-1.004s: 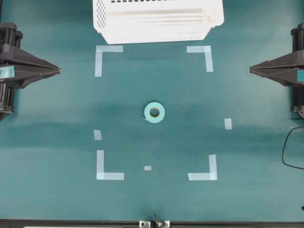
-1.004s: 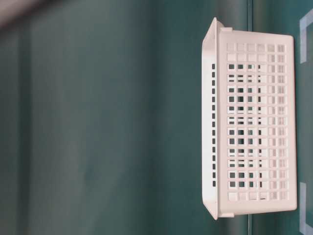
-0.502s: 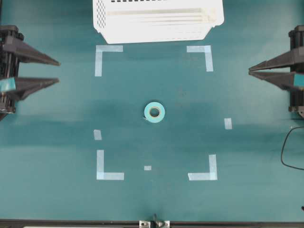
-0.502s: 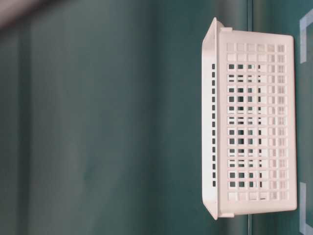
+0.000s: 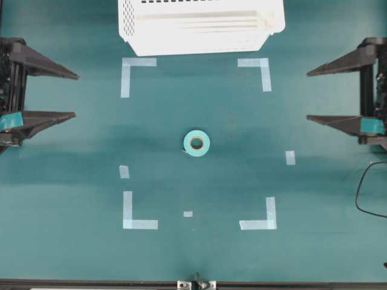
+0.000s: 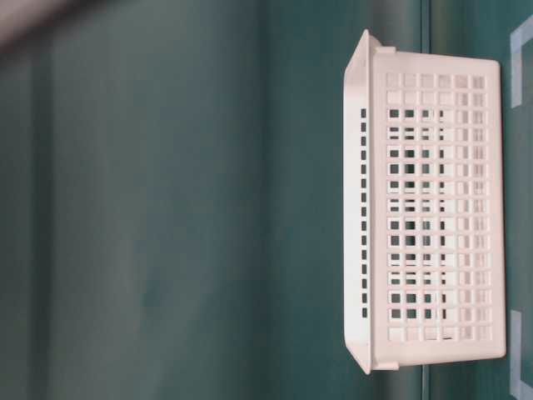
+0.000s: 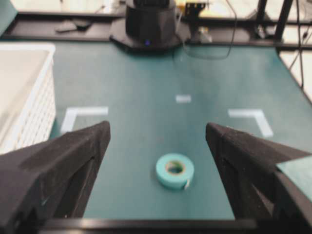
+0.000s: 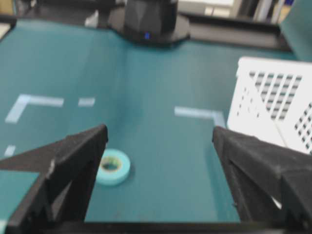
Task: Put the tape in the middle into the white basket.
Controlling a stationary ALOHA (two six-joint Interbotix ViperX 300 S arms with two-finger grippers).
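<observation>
The tape (image 5: pixel 196 143) lies flat in the middle of the teal table, a small light teal roll with a pale core; it also shows in the left wrist view (image 7: pixel 175 170) and in the right wrist view (image 8: pixel 112 166). The white basket (image 5: pixel 201 25) stands at the table's far edge, its slotted side showing in the right half of the table-level view (image 6: pixel 433 208). My left gripper (image 5: pixel 75 95) hangs open at the left edge, empty, far from the tape. At the right edge my right gripper (image 5: pixel 307 95) is open and empty too.
Pale tape corner marks (image 5: pixel 138 74) frame a square around the roll, with short strips (image 5: pixel 290 157) beside them. A black cable (image 5: pixel 361 193) loops at the right edge. The opposite arm's black base (image 7: pixel 148 24) sits beyond the table.
Both grippers went from shut to wide open while staying at the table's sides. The tape and the basket have not moved.
</observation>
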